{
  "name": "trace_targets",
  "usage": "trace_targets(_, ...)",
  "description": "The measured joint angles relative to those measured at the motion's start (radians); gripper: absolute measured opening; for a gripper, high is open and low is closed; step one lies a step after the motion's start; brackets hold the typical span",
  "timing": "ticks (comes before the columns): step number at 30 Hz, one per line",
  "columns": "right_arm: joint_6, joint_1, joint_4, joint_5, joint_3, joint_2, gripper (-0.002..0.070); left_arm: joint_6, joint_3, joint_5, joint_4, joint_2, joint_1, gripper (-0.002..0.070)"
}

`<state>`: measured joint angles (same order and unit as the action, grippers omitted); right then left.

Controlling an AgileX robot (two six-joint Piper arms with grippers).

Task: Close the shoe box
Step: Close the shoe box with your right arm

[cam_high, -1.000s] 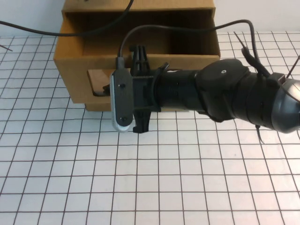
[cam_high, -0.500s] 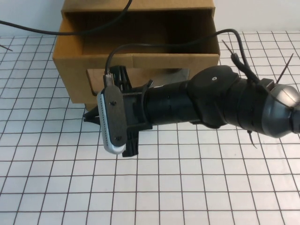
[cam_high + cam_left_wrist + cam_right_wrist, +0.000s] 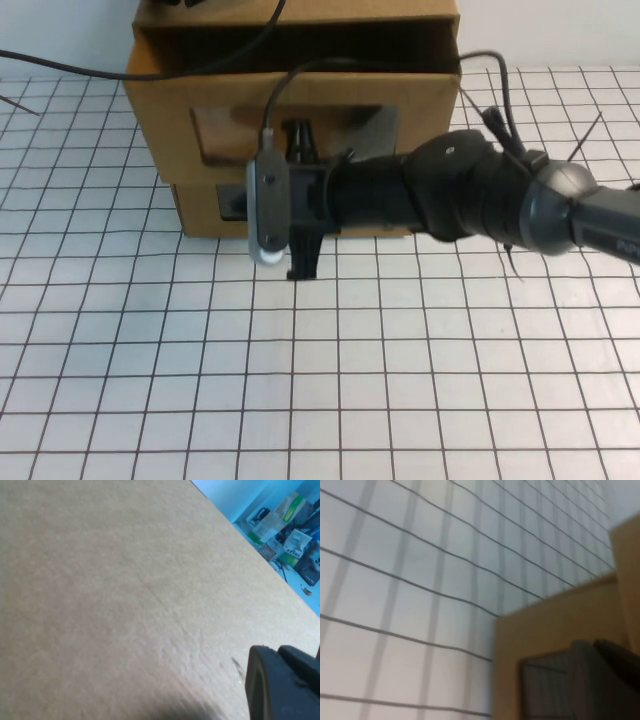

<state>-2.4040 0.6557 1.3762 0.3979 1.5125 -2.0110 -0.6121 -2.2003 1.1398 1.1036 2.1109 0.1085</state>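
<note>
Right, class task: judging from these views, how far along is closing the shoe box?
Partly done: the shoe box drawer sits mostly in, but a dark gap shows behind its front. In hand: the right gripper is at the windowed front, seemingly pushing. The left gripper is close to plain cardboard. Left: push the drawer flush.

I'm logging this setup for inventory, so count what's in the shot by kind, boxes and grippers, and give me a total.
Cardboard boxes: 2, the shoe box above a lower cardboard box.
Grippers: 2, the right gripper in front of the boxes, the left gripper close against a cardboard face.
Total: 4.
</note>
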Motion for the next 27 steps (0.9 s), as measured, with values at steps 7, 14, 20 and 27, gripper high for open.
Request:
trace_targets(7,-0.002,-0.066,0.042,0.006,0.161,-0.079,-0.0013,-0.004,-0.004,-0.002,0.002,0.004,0.000,-0.0002)
trace_targets(14,-0.002,-0.071,0.065,-0.013,0.239,-0.146,-0.0013,-0.008,-0.006,0.000,0.002,0.006,0.000,-0.0002)
trace_targets(20,-0.004,-0.067,0.066,-0.026,0.243,-0.151,-0.0013,-0.015,-0.006,0.010,0.002,0.006,0.000,-0.0002)
trace_targets(27,0.008,-0.028,0.022,-0.117,0.241,-0.103,-0.0013,-0.022,-0.006,0.014,0.004,0.006,-0.001,-0.0002)
